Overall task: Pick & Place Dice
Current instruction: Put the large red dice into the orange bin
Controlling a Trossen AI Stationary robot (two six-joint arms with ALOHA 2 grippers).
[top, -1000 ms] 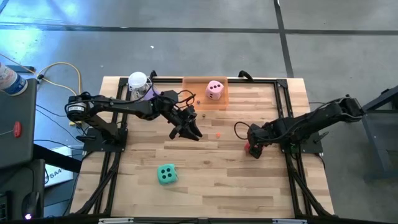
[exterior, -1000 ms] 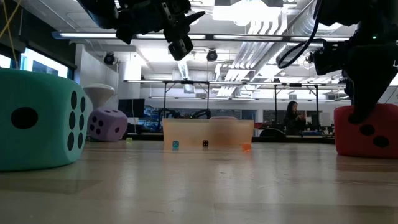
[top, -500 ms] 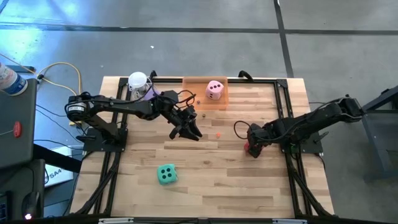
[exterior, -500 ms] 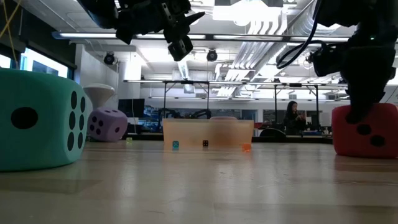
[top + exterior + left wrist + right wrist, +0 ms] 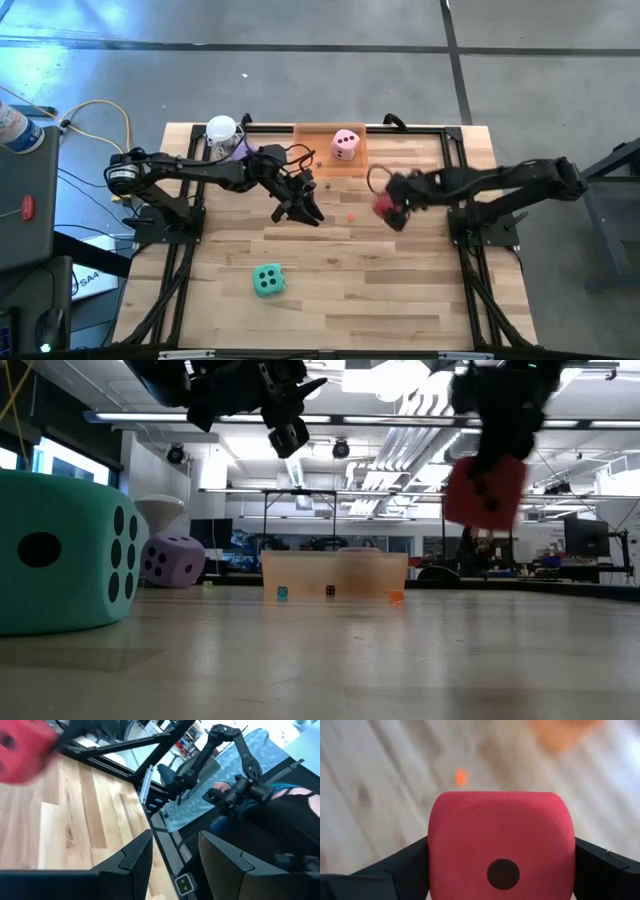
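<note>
Right tool: the right tool [image 5: 392,211] is clamped on the red die [image 5: 384,206], one finger on each of two opposite faces, and holds it in the air clear of the tabletop [image 5: 330,290], right of the middle and toward the far edge.
Left tool: the left tool [image 5: 300,212] hangs empty above the middle of the tabletop, left of the red die, its fingers [image 5: 131,860] standing partly apart with nothing between them.
Red die, from the right wrist: the red die fills the gap between the two dark fingers [image 5: 395,870], a single black pip facing the camera.
Other dice: the pink die [image 5: 346,144] sits in the translucent orange tray [image 5: 312,150] at the far edge; the purple die [image 5: 172,560] lies near the far left corner beside the white-topped clear cup [image 5: 221,132]; the green-teal die [image 5: 267,281] rests nearer the front edge, left of centre.
Handling: the dice look like soft foam, so light, squashy and unlikely to be damaged; they should not slip much, though a hard squeeze will dent them.
Where to hold: flat on two opposite faces, near their centres, as the red one is held now; a corner grip would probably let the cube twist.
Step in hand: likely the carry toward the tray.
</note>
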